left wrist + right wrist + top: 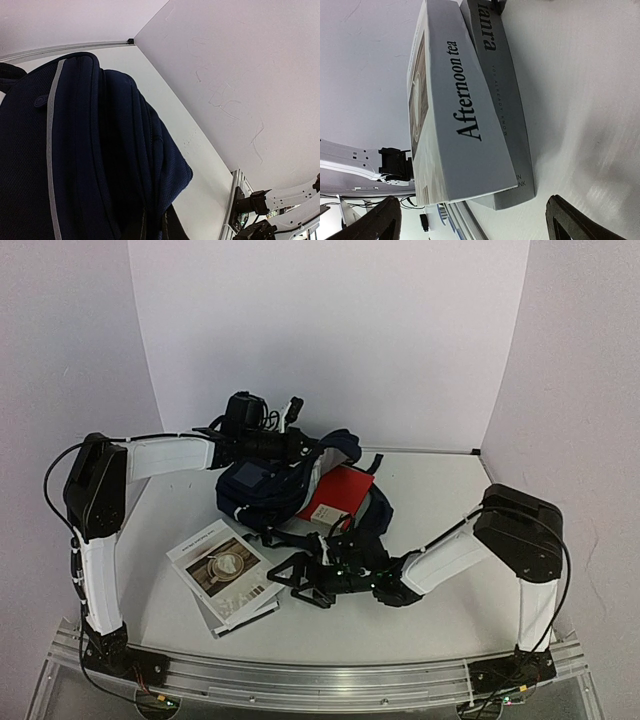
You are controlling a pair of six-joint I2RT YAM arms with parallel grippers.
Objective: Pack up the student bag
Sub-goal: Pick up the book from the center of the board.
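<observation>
The backpack [262, 485] sits at the back middle of the worktop [440, 490], slumped on its side with its mouth turned to the right. A red book [340, 495] lies half in that mouth, its near end poking out.

The left pincer [300, 448] is closed down narrow at the top rim of the backpack. From above, the fabric rises to meet it, so we judge it is pinching the rim and holding it up so the mouth gapes for loading. Its dark fingertips show at the bottom middle of its own wrist view, closed at the navy cloth.

The right pincer [290, 582] stands wide and holds nothing. It lies low over the worktop, pointing left at two stacked books near the front left: a tea book [455, 115] resting on a grey book [507, 105]. In the wrist view both spines sit between the two spread fingertips [375, 220]. We read this as lining up to take a book by its edge; the stack's thickness may make it awkward to grab just one.
</observation>
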